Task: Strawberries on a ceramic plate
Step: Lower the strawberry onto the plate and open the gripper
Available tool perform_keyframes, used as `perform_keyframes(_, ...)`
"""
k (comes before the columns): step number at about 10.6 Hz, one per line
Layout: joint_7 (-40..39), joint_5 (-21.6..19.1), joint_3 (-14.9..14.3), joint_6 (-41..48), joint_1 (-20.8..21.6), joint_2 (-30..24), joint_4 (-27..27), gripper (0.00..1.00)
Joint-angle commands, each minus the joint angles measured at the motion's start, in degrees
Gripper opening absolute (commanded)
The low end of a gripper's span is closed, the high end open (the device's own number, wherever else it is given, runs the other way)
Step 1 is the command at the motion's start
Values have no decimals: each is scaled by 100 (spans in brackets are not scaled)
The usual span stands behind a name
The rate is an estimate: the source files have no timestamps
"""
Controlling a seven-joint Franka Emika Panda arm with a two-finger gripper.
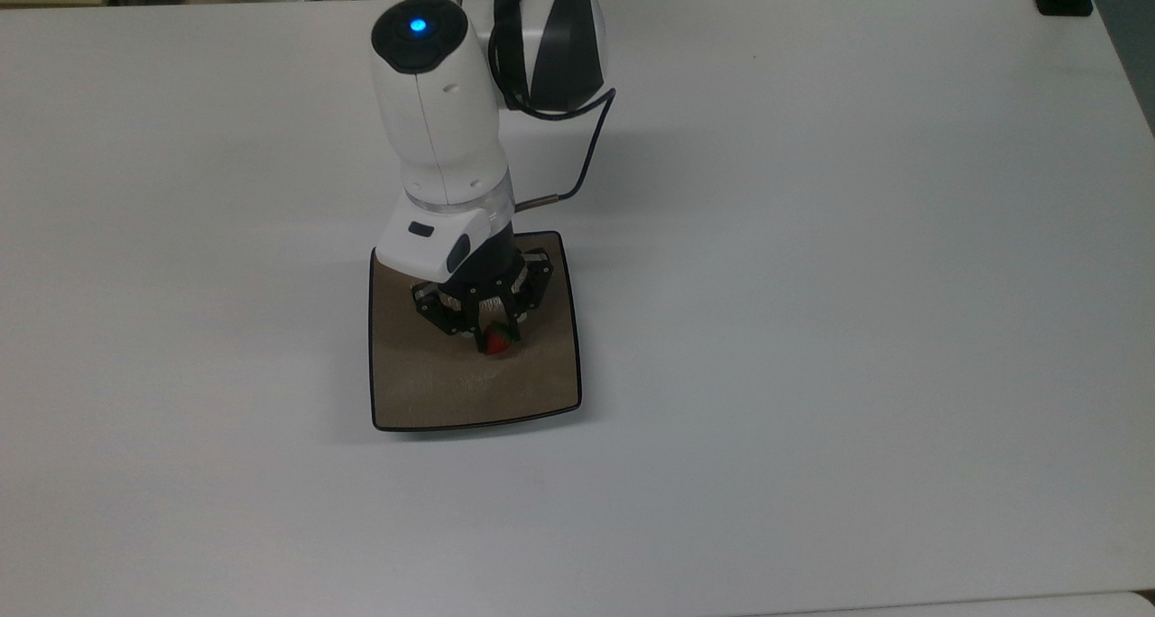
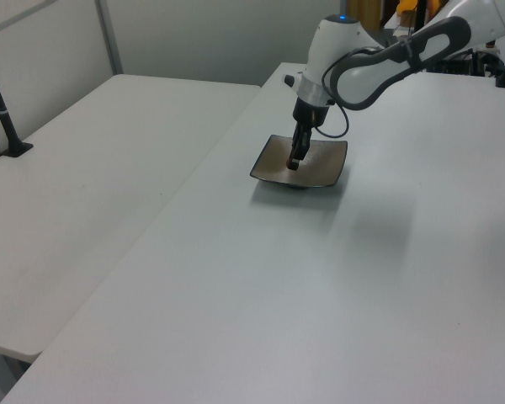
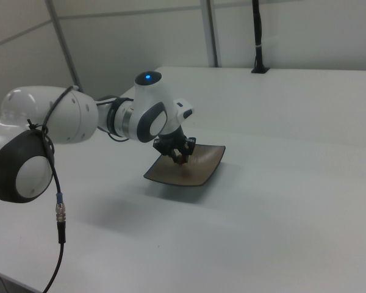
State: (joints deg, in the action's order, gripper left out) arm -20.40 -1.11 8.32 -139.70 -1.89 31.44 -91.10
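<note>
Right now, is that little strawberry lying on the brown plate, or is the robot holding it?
Held: the strawberry sits pinched between the gripper fingers, over the middle of the ceramic plate. Whether it touches the plate, I cannot tell.

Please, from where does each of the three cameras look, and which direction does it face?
Top view: sits overhead, faces down on the white table; the arm enters from the top edge, gripper holding the strawberry over the ceramic plate.
Left view: raised, at one long side of the table, looks across it; arm enters from upper right, gripper above the plate.
Right view: lower, from the opposite side; big arm links fill its left, gripper over the plate.
All three share the plate, gripper and table.
</note>
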Motion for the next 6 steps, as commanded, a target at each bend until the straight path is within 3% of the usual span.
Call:
perform_keyframes(1,62,-56,-41,-216,75,-41,-127,85)
perform_keyframes(2,-8,-39,-41,-155,84,-67,-136,100)
perform_keyframes(6,71,-30,-41,343,49,-706,-311,100)
